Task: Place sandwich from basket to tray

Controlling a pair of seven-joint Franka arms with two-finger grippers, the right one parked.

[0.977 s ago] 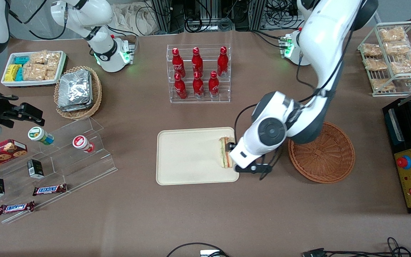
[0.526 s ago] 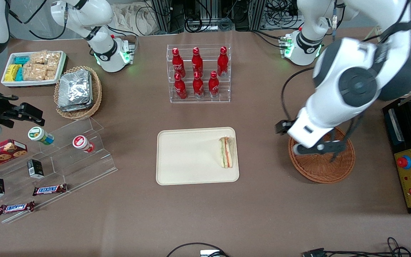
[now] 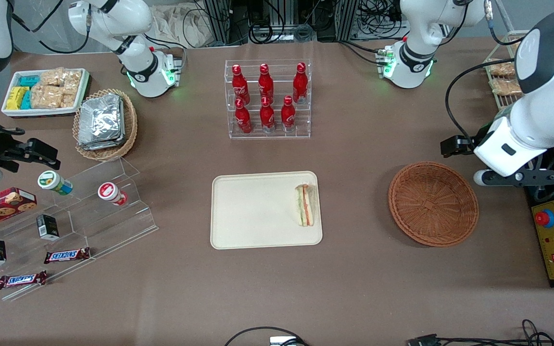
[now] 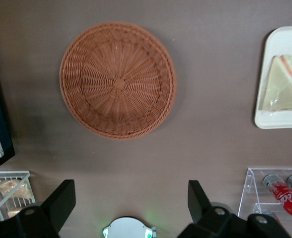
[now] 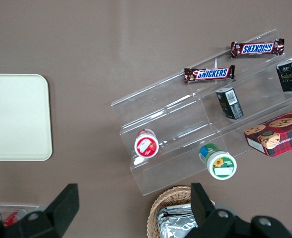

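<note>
Brown table [image 3: 363, 288]: tray [image 3: 248, 216], basket [image 3: 433, 204], bottle rack [image 3: 267, 98]; hand [image 4: 131, 203] above.

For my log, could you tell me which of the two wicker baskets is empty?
The reddish-brown basket beside the tray, toward the working arm's end, is empty. The tan basket holds foil packets. The gripper hovers beside the empty one, jaws open.

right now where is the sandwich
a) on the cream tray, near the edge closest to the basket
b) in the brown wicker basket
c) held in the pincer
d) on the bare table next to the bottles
a: the sandwich lies on the tray by the edge nearest the basket, which holds nothing, and the pincer is open, above the table away from both.
</note>
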